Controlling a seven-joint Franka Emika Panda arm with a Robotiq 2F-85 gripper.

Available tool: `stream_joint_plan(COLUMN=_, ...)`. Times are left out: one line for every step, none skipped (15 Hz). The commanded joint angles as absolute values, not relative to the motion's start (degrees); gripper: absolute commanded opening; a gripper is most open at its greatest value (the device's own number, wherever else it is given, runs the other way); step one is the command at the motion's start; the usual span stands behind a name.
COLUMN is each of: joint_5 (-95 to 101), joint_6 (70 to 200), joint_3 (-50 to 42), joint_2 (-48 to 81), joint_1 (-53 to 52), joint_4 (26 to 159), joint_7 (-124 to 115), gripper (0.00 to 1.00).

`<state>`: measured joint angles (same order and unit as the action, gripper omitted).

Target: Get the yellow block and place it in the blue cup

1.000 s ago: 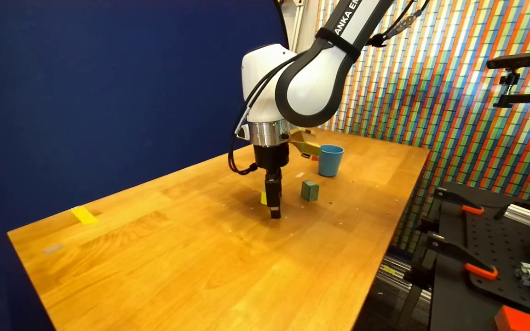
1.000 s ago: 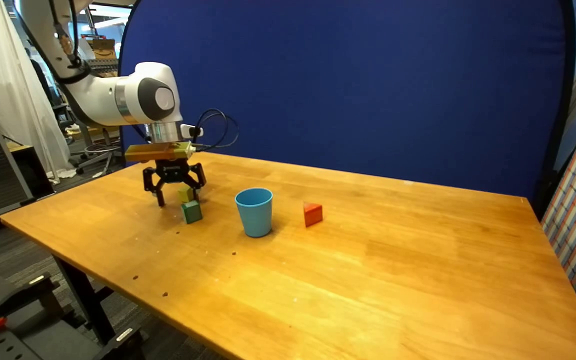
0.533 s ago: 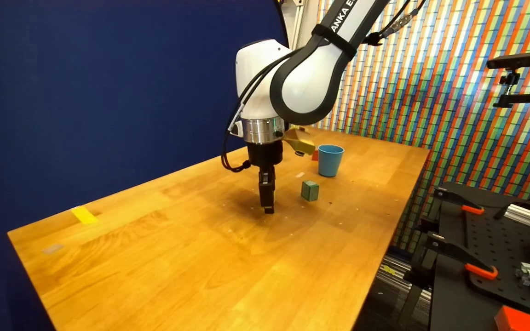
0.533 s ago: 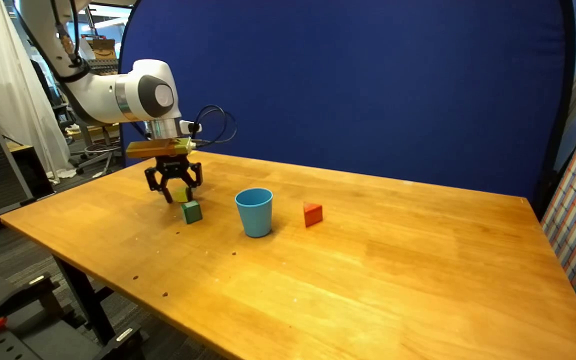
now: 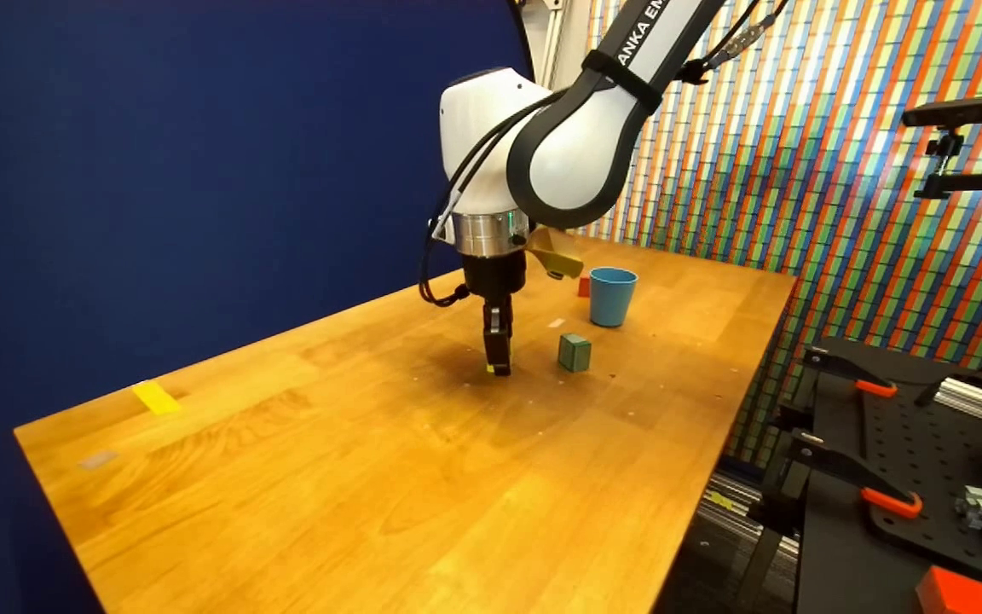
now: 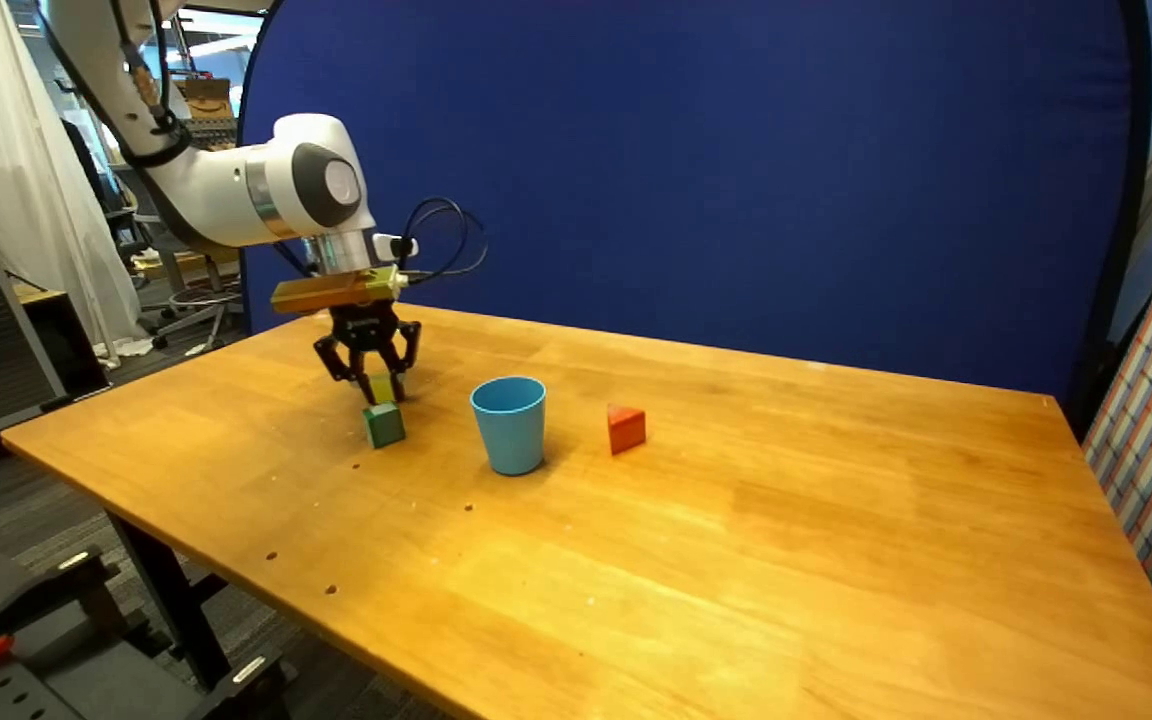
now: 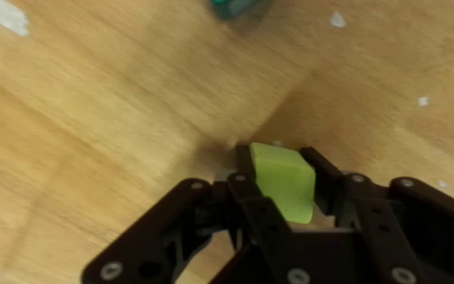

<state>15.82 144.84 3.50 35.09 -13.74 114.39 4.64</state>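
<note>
Pinched between the two dark fingers (image 7: 323,171) is the yellow block (image 7: 284,185), which looks yellow-green in the wrist view. My gripper (image 6: 383,393) is shut on it, low over the table and seemingly just off the wood. Only a sliver of the block shows past the fingertips in an exterior view (image 5: 490,368). To the gripper's right in an exterior view, the blue cup (image 6: 511,430) stands upright on the table, apart from gripper and block. Its inside is only partly visible.
A dark green cube (image 6: 384,425) sits close by the gripper, on the cup's side. Beyond the cup is a red-orange wedge (image 6: 626,428). A flat yellow tape mark (image 5: 156,397) lies near the table's edge. A blue backdrop (image 5: 227,170) rises behind the table.
The fingers have come together on the yellow block, which stood between them with the jaws apart. Since then gripper and block have shifted slightly towards the cup.
</note>
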Motion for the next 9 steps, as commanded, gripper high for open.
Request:
stream_joint_plan(joint_5=22.1, joint_6=145.5, joint_3=-3.8, joint_2=30.4, joint_1=-14.4, joint_4=116.5, joint_7=-1.4, gripper=0.14)
stream_joint_plan(joint_5=23.8, joint_6=145.3, joint_3=-5.7, joint_2=28.7, joint_1=-14.0, joint_4=117.0, joint_7=-3.0, gripper=0.16)
stream_joint_plan(joint_5=25.5, joint_6=145.2, joint_3=-7.7, joint_2=27.5, joint_1=-14.0, joint_4=117.2, joint_7=-5.0, gripper=0.17)
stream_joint_plan(joint_5=27.1, joint_6=144.8, joint_3=-9.4, joint_2=25.8, joint_1=-13.7, joint_4=117.6, joint_7=-6.7, gripper=0.17)
stream_joint_plan(joint_5=28.7, joint_6=144.4, joint_3=-10.9, joint_2=24.4, joint_1=-13.6, joint_4=117.8, joint_7=-8.4, gripper=0.17)
stream_joint_plan(joint_5=30.0, joint_6=144.1, joint_3=-12.2, joint_2=22.6, joint_1=-13.2, joint_4=118.4, joint_7=-10.2, gripper=0.16)
stream_joint_plan(joint_5=31.2, joint_6=143.6, joint_3=-13.2, joint_2=21.1, joint_1=-12.8, joint_4=118.7, joint_7=-12.0, gripper=0.16)
stream_joint_plan(joint_5=32.0, joint_6=142.8, joint_3=-13.9, joint_2=19.6, joint_1=-12.3, joint_4=119.4, joint_7=-13.8, gripper=0.16)
stream_joint_plan(joint_5=32.3, joint_6=141.7, joint_3=-14.2, joint_2=18.0, joint_1=-11.5, joint_4=120.5, joint_7=-14.6, gripper=0.16)
